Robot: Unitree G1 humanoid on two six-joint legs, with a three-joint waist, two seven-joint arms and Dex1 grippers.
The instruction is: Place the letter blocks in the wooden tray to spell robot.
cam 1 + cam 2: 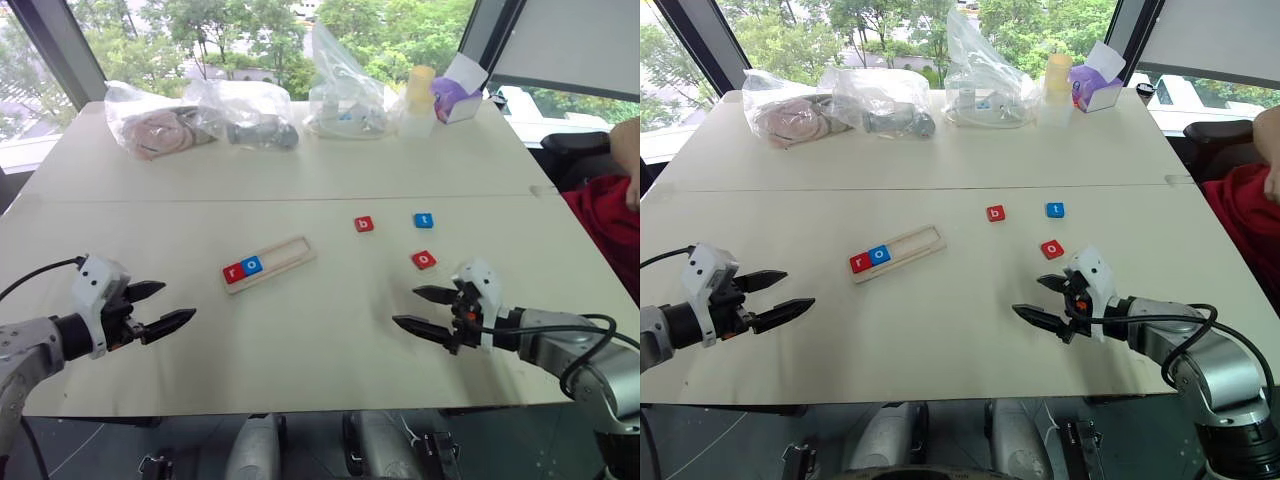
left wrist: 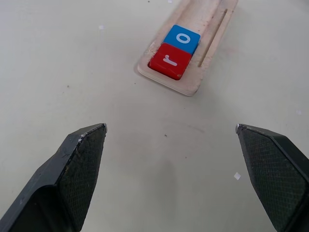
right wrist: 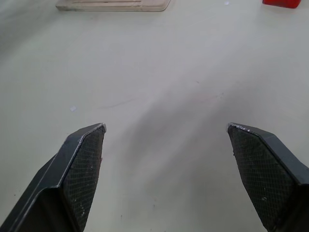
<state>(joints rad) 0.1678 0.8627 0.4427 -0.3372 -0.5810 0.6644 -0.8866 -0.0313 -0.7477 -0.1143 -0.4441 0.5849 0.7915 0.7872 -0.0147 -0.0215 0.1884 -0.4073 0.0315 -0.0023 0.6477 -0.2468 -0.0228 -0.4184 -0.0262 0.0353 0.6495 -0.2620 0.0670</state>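
Letter blocks [image 1: 364, 224]: thin, light, rigid tiles in and to the right of the wooden tray [image 1: 290, 257]; we judge opposite edges the best hold. Left gripper [image 1: 170, 308] and right gripper [image 1: 425, 311] both gape, empty.

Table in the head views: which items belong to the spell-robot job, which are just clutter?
Job:
- wooden tray, red r block and blue o block already in it
- red b block, blue t block, red o block, loose on the table

Clutter:
- three clear plastic bags at the far edge
- yellow-capped bottle
- purple box
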